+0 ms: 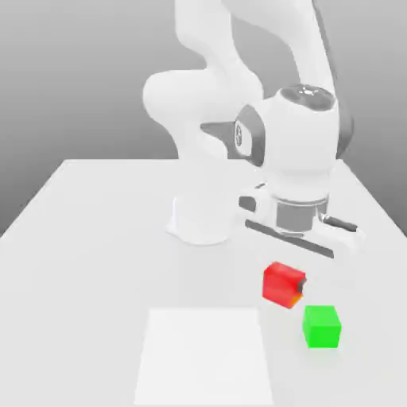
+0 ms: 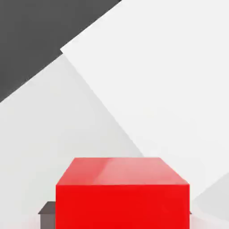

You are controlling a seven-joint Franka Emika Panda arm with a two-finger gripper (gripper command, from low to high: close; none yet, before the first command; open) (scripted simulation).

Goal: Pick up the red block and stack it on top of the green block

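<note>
A: Trouble could start right now, so look with me. Your small bright red cube with matte faces [image 1: 283, 284] is off the table. It hangs in the air under the robot's hand, near the small bright green cube with matte faces [image 1: 321, 326].

B: Is the hand holding it well?

A: The two-finger gripper [image 1: 292, 288] is pinching the red cube, fingers pressed tight on its sides. In the hand view the red cube [image 2: 121, 192] sits very close under the camera, with a dark finger tip [image 2: 46, 213] showing just beside it.

B: So what could go wrong?

A: The red cube looks a bit tilted in the exterior view. I think if you set it down crooked, it could land on a corner and tip off the green cube.

B: Anything else?

A: Yes. The red cube hangs low, with its bottom about level with the green cube's top. If you slide sideways without lifting first, I think you could bump the green cube and push it along the flat pale grey table top [image 1: 87, 262]. Then your aim would be off.

B: And the white square?

A: The flat white square sheet [image 1: 205, 354] lies on the table toward the exterior view's left of the green cube. It is not the goal, so don't drop there.
</note>
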